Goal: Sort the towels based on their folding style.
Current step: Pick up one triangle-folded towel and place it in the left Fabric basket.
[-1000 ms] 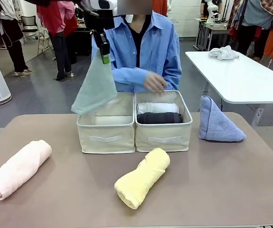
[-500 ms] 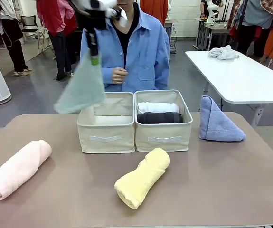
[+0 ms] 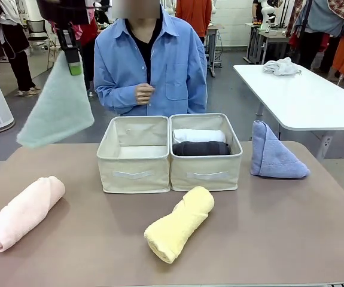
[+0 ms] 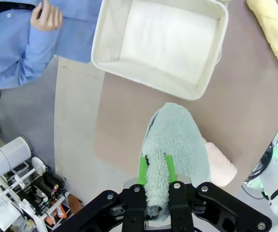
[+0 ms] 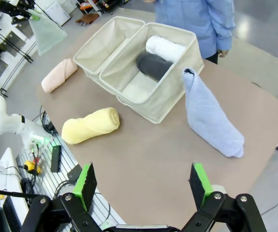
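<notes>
Left gripper (image 4: pixel 155 166): clamped tight on one corner of the sage-green terry towel (image 3: pixel 55 110)
Where it's at: dangling high in the air, off to the left of the two cream fabric bins (image 3: pixel 134 173)
Right gripper (image 5: pixel 143 181): jaws wide apart, nothing in them, hovering above the brown table (image 5: pixel 153 145)

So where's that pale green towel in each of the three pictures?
Front view: the green towel hangs at upper left.
Left wrist view: bottom centre, pinched in the left gripper.
Right wrist view: small, top left corner.
Shared landmark: the empty cloth box, nearest the towel in each.
</notes>
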`<action>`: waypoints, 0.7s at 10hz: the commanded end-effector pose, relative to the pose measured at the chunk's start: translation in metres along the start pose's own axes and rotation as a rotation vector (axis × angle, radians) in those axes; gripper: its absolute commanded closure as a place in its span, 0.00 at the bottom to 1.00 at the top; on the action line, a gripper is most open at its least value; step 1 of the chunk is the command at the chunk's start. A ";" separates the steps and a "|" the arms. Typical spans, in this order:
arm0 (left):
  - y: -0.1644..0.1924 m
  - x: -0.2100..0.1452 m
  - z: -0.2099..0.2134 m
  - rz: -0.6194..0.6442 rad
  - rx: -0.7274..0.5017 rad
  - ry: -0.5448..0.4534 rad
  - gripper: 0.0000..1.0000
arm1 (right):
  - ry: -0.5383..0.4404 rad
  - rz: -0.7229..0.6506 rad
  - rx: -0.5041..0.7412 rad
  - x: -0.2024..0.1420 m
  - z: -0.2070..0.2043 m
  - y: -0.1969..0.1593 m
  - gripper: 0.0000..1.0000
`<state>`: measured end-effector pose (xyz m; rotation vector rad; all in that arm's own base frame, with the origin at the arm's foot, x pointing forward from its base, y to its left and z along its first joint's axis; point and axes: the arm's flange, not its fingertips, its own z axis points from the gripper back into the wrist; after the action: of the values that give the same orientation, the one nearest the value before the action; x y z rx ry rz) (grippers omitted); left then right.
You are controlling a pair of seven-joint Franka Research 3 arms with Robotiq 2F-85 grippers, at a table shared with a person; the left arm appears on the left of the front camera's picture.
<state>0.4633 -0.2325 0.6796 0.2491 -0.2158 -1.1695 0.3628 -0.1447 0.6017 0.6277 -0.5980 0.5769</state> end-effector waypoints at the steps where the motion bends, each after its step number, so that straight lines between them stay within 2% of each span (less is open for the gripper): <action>1: 0.000 0.000 -0.003 0.026 0.036 -0.020 0.85 | -0.017 0.004 0.011 0.000 -0.001 0.000 0.00; 4: -0.007 0.008 -0.002 0.036 0.053 -0.023 0.85 | -0.017 0.004 0.011 0.000 -0.001 0.000 0.00; 6: 0.015 0.037 -0.008 0.002 0.023 -0.035 0.85 | -0.017 0.004 0.011 0.000 -0.001 0.000 0.00; 7: 0.022 0.038 -0.006 0.017 -0.024 0.041 0.85 | -0.017 0.004 0.011 0.000 -0.001 0.000 0.00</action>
<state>0.4830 -0.2540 0.6695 0.2370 -0.2255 -1.1613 0.3627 -0.1447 0.6018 0.6277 -0.5983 0.5770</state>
